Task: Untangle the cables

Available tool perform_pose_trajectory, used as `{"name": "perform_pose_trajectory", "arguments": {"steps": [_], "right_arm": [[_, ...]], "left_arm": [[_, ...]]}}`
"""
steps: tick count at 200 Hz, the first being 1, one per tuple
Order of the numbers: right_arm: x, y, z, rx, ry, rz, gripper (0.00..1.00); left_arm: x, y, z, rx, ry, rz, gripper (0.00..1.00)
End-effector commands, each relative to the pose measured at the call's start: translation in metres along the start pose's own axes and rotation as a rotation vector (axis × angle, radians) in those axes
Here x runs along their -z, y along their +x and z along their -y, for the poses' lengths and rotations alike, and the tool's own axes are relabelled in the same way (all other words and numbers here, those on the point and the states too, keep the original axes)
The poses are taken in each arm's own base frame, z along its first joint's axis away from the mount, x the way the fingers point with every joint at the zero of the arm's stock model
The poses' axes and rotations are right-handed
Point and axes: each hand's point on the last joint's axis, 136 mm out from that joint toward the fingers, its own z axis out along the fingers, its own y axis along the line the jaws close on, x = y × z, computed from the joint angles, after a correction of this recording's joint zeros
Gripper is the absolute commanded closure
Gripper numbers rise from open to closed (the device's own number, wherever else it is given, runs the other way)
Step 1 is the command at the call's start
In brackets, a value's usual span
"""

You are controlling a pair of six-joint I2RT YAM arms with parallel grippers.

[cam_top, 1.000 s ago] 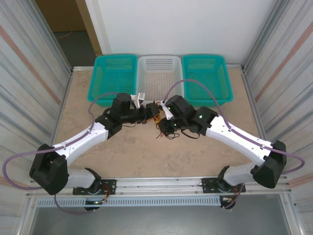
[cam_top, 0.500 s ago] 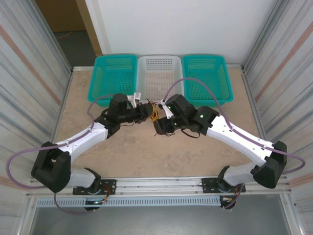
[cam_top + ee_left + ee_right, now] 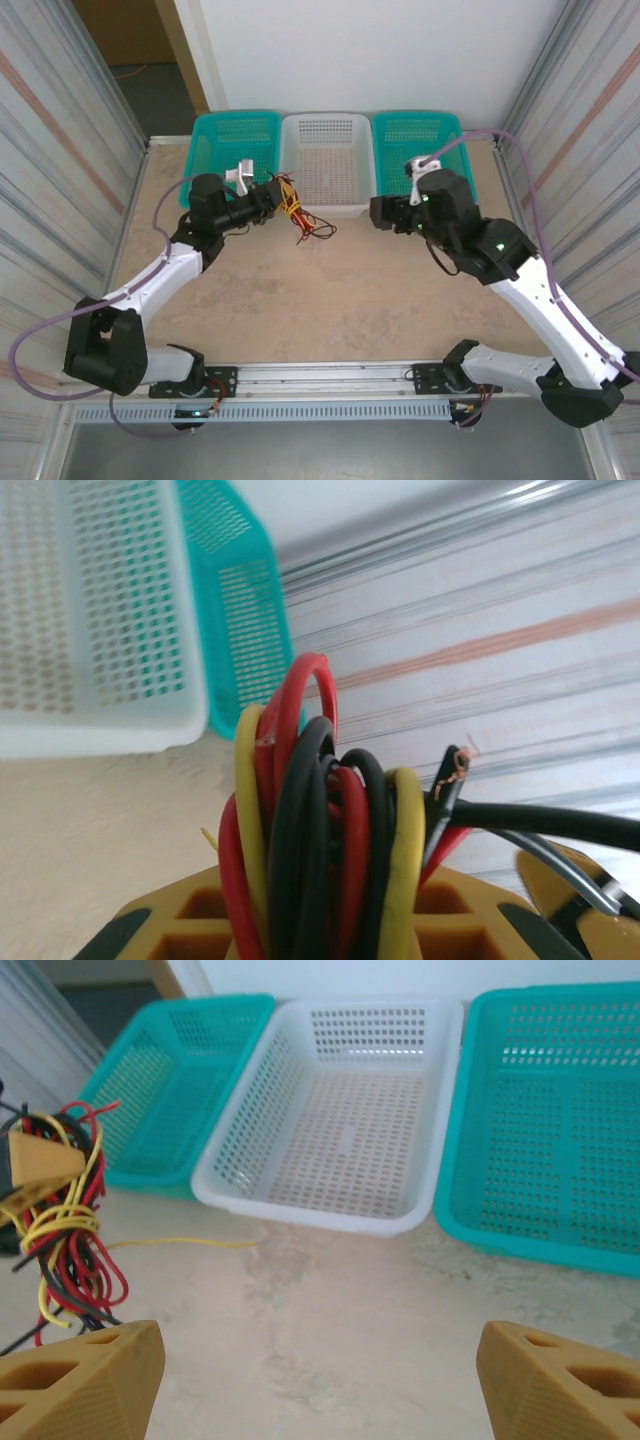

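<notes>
The cables [image 3: 298, 213] are a tangled bunch of thin red, black and yellow wires. They hang from my left gripper [image 3: 277, 193], which is shut on them just in front of the left teal basket. In the left wrist view the wires [image 3: 320, 820] stand packed between the orange fingers [image 3: 170, 930], with loops sticking up past the tips. My right gripper [image 3: 379, 212] is open with nothing in it, well to the right of the bunch. Its two orange fingertips [image 3: 85, 1380] stand far apart over bare table, with the bunch [image 3: 65, 1230] to their left. One yellow strand [image 3: 180, 1243] sticks out from the bunch above the table.
Three baskets line the back edge: a teal one [image 3: 205, 165] on the left, a white one [image 3: 295, 160] in the middle, a teal one [image 3: 460, 160] on the right. Corrugated metal walls close both sides. The beige tabletop [image 3: 330, 300] lies in front.
The right gripper opened, let go of the bunch and swung right and back. The left gripper closed on the bunch and carried it left and back toward the left teal basket.
</notes>
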Motion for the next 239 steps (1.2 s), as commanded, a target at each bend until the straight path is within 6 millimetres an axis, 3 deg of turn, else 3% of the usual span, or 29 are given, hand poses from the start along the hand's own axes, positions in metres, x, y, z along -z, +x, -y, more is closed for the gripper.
{"name": "perform_pose_trajectory", "arguments": {"steps": [1, 28, 55, 141, 176, 207, 239], "right_arm": [[-0.013, 0.001, -0.025, -0.194, -0.247, -0.103, 0.2], [-0.024, -0.01, -0.06, -0.336, -0.518, -0.164, 0.18], [-0.031, -0.01, -0.088, -0.386, -0.689, -0.223, 0.19], [-0.049, -0.008, -0.106, -0.552, -0.813, -0.242, 0.36], [-0.047, -0.008, -0.105, -0.559, -0.82, -0.226, 0.5], [-0.041, -0.005, -0.106, -0.547, -0.831, -0.225, 0.55], [-0.037, -0.004, -0.104, -0.545, -0.835, -0.208, 0.72]], "left_arm": [[0.018, -0.005, 0.081, -0.211, 0.256, -0.005, 1.0], [0.028, 0.005, 0.116, -0.304, 0.395, -0.041, 1.0], [0.035, 0.011, 0.135, -0.362, 0.468, -0.048, 1.0], [0.043, 0.026, 0.177, -0.434, 0.621, -0.072, 1.0], [0.044, 0.023, 0.179, -0.446, 0.617, -0.05, 1.0], [0.044, 0.021, 0.176, -0.446, 0.607, -0.032, 1.0], [0.044, 0.021, 0.175, -0.447, 0.605, -0.032, 1.0]]}}
